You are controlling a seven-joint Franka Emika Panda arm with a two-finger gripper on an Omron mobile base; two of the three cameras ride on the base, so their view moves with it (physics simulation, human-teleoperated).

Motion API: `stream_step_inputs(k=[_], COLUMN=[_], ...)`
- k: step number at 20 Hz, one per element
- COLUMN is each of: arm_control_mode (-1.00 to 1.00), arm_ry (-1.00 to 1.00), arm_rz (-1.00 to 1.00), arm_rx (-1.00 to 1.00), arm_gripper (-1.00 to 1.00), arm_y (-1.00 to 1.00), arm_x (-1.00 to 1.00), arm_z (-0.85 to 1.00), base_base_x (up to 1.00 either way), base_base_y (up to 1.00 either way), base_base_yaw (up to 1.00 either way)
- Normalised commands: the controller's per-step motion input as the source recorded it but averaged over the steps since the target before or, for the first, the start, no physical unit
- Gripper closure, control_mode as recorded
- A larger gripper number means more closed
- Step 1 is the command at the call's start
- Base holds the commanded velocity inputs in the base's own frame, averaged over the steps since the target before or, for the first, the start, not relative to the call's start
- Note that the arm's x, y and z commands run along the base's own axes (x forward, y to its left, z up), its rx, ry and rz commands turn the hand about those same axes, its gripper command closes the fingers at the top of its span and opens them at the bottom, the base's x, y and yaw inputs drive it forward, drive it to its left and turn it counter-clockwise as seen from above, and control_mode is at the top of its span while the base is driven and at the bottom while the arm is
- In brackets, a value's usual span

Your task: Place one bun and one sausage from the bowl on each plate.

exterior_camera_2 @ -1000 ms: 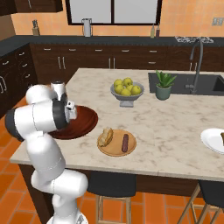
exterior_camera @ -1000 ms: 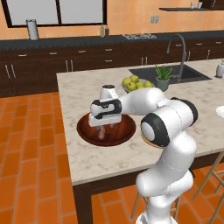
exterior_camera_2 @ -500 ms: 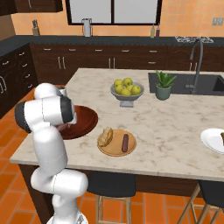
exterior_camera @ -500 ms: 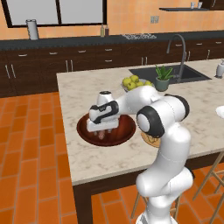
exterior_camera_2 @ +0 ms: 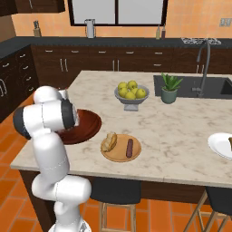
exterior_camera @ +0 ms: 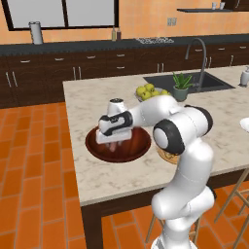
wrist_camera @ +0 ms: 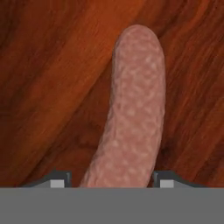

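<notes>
In the hand view, one pinkish sausage [wrist_camera: 135, 113] lies on the dark wooden floor of the bowl [wrist_camera: 52, 78], running from 6 o'clock up to about 12 o'clock. Its lower end is cut off at the bottom edge. The gripper [wrist_camera: 105, 183] straddles that end, one dark fingertip [wrist_camera: 56, 180] on each side, with a little gap showing on the right; whether the pads press the sausage yet I cannot tell.

From the left base view, the gripper [exterior_camera: 113, 144] reaches down into the bowl [exterior_camera: 97, 148], and the hand hides most of what lies inside. In the right base view, the arm covers the left part of the bowl [exterior_camera_2: 88, 124].

At 3 o'clock from the bowl sits the tan plate [exterior_camera_2: 120, 155], carrying one bun [exterior_camera_2: 108, 141] and one dark sausage [exterior_camera_2: 130, 147]. Further right, the white plate [exterior_camera_2: 219, 146] is cut off by the frame edge, with a small dark thing at its border too cropped to name.

Beyond, at 12 o'clock from the tan plate, one grey bowl of apples [exterior_camera_2: 131, 94] and one potted plant [exterior_camera_2: 169, 88] stand near the sink [exterior_camera_2: 213, 86].
</notes>
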Motion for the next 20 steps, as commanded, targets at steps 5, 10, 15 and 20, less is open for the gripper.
stream_step_inputs(k=[5, 10, 15, 20], arm_control_mode=[-1.0, -1.0, -1.0, -1.0], arm_ry=[-0.03, -0.05, 0.0, -0.01], arm_rz=[-0.04, -0.01, 0.03, 0.02], arm_rx=[-0.01, -0.03, 0.0, 0.0], arm_gripper=[1.0, 1.0, 1.0, 1.0], arm_y=[-0.27, -0.68, -0.8, -0.77], arm_x=[-0.46, -0.71, -0.71, -0.98], arm_z=[0.86, 0.52, 0.86, 0.55], base_base_x=[0.0, 0.0, 0.0, 0.0], base_base_y=[0.0, 0.0, 0.0, 0.0], base_base_yaw=[0.0, 0.0, 0.0, 0.0])
